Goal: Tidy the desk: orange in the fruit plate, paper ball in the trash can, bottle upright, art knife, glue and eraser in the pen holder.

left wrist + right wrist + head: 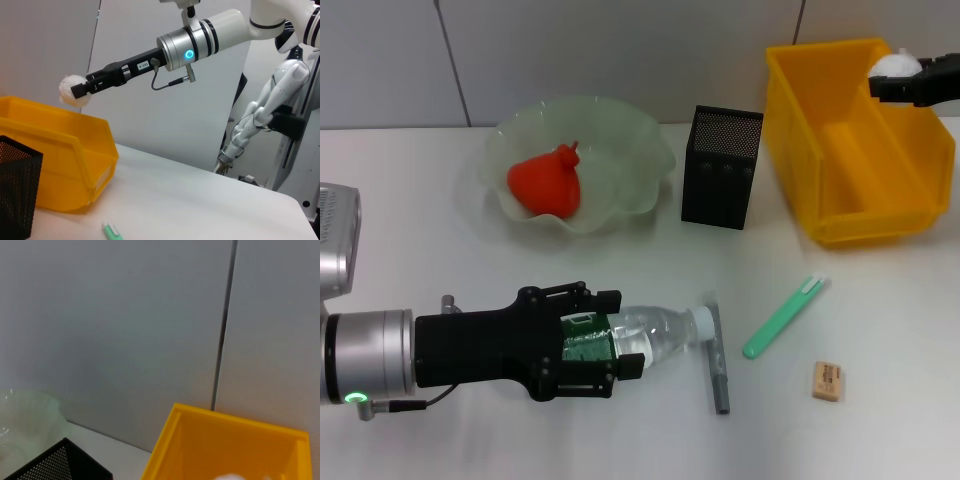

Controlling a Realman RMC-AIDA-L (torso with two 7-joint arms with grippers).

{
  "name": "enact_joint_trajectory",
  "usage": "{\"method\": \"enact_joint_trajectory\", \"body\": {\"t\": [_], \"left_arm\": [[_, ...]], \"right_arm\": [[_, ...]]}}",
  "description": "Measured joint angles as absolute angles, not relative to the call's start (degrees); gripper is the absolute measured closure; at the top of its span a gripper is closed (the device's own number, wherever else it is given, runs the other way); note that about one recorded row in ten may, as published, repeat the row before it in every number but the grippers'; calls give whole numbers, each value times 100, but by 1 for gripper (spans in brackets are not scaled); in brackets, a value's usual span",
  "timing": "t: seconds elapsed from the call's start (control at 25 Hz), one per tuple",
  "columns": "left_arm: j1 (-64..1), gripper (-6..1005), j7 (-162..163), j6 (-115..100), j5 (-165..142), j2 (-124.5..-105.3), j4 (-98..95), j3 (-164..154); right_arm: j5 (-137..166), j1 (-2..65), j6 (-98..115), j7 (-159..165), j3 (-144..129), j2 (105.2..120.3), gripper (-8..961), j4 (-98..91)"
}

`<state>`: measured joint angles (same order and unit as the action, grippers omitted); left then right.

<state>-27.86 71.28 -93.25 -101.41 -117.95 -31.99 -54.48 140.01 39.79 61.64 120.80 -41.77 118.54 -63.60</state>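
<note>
Releasing (right gripper): the right gripper (892, 80) is opening around the paper ball (895, 67), raised above the far right rim of the trash can (840, 205); in the left wrist view the ball sits at the tip of the black fingers, clear of the bin.
Paper ball: small white wad, rough and uneven, partly hidden by the fingers.
Trash can: large bright yellow rectangular bin at the far right corner of the desk (620, 440), tilted so its open mouth faces forward and up.
Left gripper: the left gripper (625, 345) is closed around the bottle (655, 338) near the front edge, left of centre, its black fingers astride the green label.
Bottle: clear plastic, dark green label, white cap; lying on its side, cap pointing right and touching the art knife (718, 360).
Art knife: slim grey bar lying front to back.
Orange: red-orange, lumpy, with a small pointed stem nub; the orange (547, 180) rests in the fruit plate (640, 170).
Fruit plate: translucent pale green, wavy scalloped rim, far left of centre.
Pen holder: the black mesh pen holder (722, 168) stands upright between plate and bin.
Glue: a green stick (785, 317) lying slantwise, right of the knife.
Eraser: the small tan eraser (827, 381) with dark print lies near the front right, apart from the glue.
</note>
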Motion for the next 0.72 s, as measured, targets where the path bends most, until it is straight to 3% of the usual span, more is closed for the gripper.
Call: {"method": "enact_joint_trajectory", "body": {"t": [0.28,0.44,0.52,0.56,0.68,0.72], "left_arm": [[-2786,156,7124,-9325,-10141,-11795,-3199,-5425],[-2786,157,7099,-9326,-10141,-11795,-3205,-5278],[-2796,157,7094,-9325,-10142,-11795,-3213,-5221],[-2802,157,7096,-9325,-10141,-11797,-3219,-5217],[-2839,157,7118,-9325,-10142,-11801,-3225,-5214],[-2852,157,7121,-9326,-10143,-11801,-3224,-5214]], "right_arm": [[13669,3911,5831,12040,-4150,11876,258,-6295],[12151,3654,5890,11511,-4128,11803,181,-6104],[10429,3361,6782,10607,-4130,11584,154,-5603],[10429,3361,6782,10607,-4130,11584,154,-5603],[9431,3206,8139,9916,-4129,11277,155,-4879],[9268,3123,8888,9562,-4144,11106,155,-4477]]}}
